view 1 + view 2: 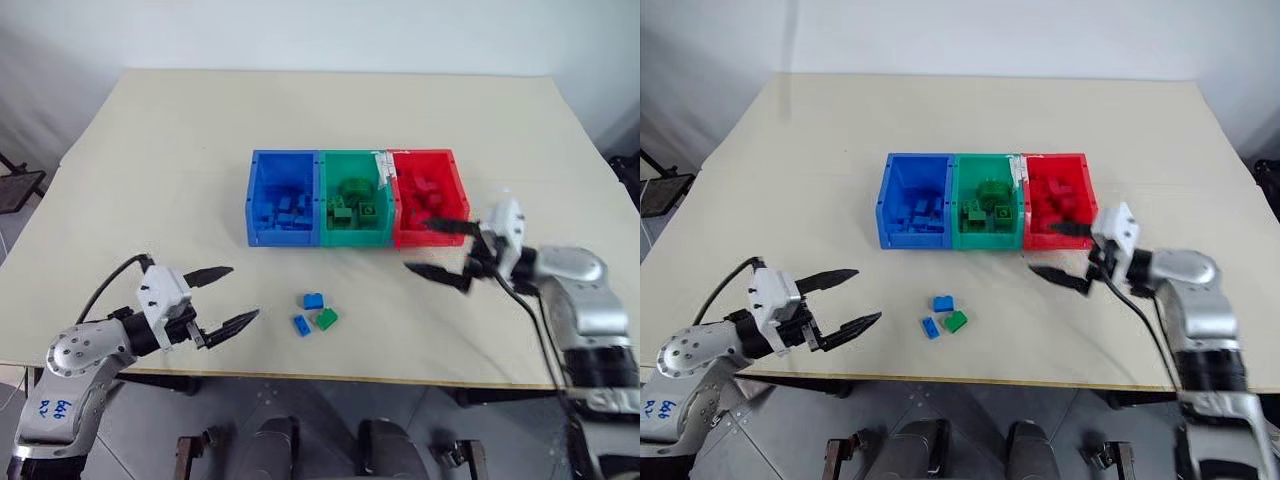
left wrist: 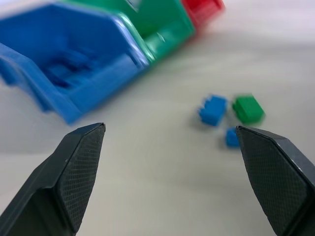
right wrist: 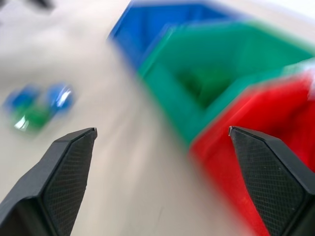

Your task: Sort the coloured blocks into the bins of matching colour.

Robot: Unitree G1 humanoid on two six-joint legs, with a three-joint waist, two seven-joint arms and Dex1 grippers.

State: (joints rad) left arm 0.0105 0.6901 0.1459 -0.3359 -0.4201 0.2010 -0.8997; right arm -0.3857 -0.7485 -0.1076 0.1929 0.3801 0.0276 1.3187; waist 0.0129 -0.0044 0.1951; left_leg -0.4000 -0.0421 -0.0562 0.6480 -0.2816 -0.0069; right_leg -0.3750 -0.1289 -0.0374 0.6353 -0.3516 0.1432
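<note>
Blue, green and red bins stand joined in a row near the middle of the pale table: the blue bin on the robot's left, the green bin in the centre, the red bin on the right. Each holds bricks of its own colour, heaped loosely on its floor. Three loose bricks lie close together on the table in front of the bins, nearer the front edge: a larger blue brick, a smaller blue brick just beside it toward the edge, and a green brick to the right of the pair. The left end effector hovers near the front left of the table, its two black fingers spread wide and holding nothing, pointing across toward the loose bricks and well apart from them. The right end effector hangs by the front right corner of the red bin, its fingers likewise spread wide and empty, the upper fingertip over the bin's front wall, the lower one above the table just outside it.
</note>
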